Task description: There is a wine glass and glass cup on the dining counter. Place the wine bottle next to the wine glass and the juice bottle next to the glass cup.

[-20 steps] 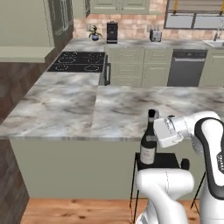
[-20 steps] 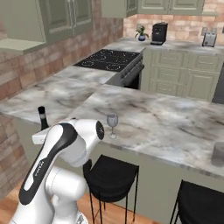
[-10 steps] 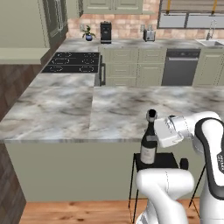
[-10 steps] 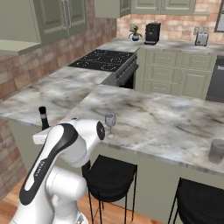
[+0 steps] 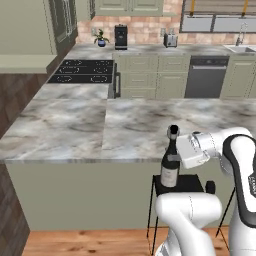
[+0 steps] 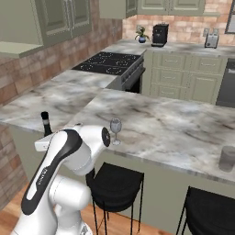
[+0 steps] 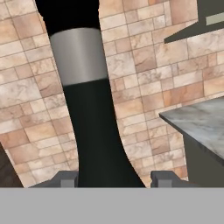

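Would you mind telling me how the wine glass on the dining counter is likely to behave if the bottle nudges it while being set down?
The wine glass stands on a thin stem, bowl high above a small foot, so a sideways nudge would probably tip it. It looks like thin clear glass, likely fragile. It sits near the dining counter edge, so a knocked glass might roll off. The gripper holds the wine bottle.

Two base views flanking arm, sharing dining counter (image 5: 75,130), hand view close on wine bottle (image 7: 94,131)
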Tool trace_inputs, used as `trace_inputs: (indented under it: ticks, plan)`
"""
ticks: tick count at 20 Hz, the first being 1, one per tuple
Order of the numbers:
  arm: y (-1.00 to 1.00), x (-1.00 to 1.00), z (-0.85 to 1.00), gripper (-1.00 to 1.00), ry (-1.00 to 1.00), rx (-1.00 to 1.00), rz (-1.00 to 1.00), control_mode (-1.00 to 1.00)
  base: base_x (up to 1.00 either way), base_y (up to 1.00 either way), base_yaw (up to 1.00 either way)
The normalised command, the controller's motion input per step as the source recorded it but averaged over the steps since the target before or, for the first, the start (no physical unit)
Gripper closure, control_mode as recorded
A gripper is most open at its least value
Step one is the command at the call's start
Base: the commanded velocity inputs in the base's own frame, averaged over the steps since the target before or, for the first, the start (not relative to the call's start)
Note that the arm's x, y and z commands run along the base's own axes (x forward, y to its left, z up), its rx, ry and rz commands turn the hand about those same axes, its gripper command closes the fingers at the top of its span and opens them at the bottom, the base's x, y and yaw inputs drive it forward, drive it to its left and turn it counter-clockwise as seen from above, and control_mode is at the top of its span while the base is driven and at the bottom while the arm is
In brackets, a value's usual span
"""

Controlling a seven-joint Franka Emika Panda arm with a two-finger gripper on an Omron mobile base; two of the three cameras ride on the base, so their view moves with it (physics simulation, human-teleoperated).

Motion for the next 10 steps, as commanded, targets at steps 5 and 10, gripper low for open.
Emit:
trace_inputs:
  ticks: [5,10]
  plan:
    - [0.0,0.0,0.0,1.0,0.0,0.0,0.0,1.0,0.0,0.0,0.0]
    - [-0.21,0.0,0.28,1.0,0.01,0.05,-0.15,-1.0,0.0,0.0,0.0]
